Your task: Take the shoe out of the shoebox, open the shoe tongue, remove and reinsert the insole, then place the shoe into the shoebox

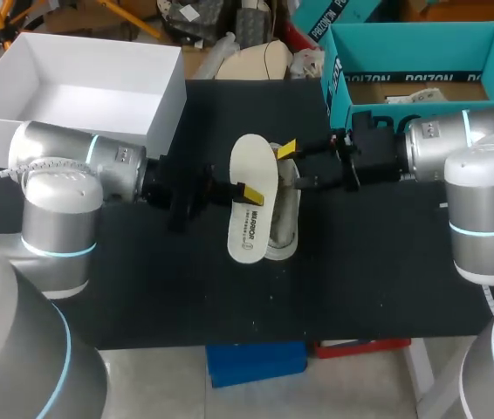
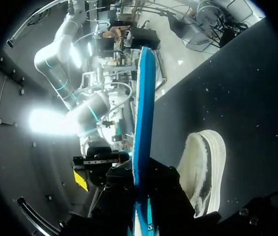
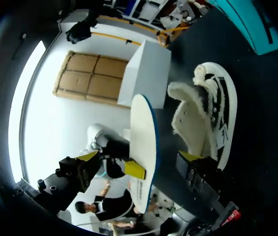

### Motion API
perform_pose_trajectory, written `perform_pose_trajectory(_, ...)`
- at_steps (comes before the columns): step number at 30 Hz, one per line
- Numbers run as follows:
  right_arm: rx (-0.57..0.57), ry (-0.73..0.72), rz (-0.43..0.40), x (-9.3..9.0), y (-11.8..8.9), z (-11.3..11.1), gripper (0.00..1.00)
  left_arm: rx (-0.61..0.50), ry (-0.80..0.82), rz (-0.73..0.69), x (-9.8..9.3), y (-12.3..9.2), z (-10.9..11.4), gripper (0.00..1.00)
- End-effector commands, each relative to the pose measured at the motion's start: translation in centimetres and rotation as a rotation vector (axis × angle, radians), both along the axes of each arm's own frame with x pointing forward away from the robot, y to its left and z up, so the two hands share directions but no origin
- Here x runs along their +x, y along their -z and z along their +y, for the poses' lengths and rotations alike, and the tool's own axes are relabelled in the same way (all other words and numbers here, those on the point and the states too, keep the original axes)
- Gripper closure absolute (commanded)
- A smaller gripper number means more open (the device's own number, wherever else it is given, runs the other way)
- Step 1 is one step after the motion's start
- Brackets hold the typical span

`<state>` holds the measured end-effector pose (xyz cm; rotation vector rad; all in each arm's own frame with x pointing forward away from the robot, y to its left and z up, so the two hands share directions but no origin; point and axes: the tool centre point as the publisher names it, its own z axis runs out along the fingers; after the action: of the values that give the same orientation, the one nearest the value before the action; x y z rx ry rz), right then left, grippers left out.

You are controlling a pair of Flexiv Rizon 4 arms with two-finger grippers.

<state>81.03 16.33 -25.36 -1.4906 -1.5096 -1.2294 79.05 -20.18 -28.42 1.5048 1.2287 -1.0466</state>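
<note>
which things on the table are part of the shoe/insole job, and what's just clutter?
Job:
shoe
insole, lifted clear of the shoe
white box, open, probably the shoebox

Lying about:
teal box
cardboard inside it

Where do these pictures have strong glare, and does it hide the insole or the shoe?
Left wrist view: a bright glare patch in the background beside the insole, not on it; the shoe is evenly lit. Right wrist view: a washed-out white background, but both things stay readable. Head view: even light, no glare on either.
</note>
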Motion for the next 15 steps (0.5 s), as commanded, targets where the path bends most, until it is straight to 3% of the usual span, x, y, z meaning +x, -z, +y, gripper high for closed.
perform_pose_trajectory(1,-0.002,0.000,0.001,0.0,0.0,0.1,0.00,0.014,-0.006,-0.002,-0.2,-0.2,-0.1,1.00)
perform_pose_trajectory(4,-0.002,0.000,0.001,0.0,0.0,0.1,0.00,0.014,-0.006,-0.002,-0.2,-0.2,-0.1,1.00)
perform_pose_trajectory(8,-0.012,-0.016,0.000,0.1,-0.2,0.0,0.00,-0.004,-0.045,0.160,-1.0,-0.2,1.0,1.00)
perform_pose_trajectory(10,-0.035,-0.017,0.005,-0.1,-0.7,-0.2,0.00,0.052,-0.047,0.174,-1.5,-0.2,1.2,1.00)
perform_pose_trajectory(15,-0.085,0.005,0.015,-1.1,-1.4,-1.5,0.00,0.055,-0.034,0.277,-2.5,-0.3,0.8,1.00)
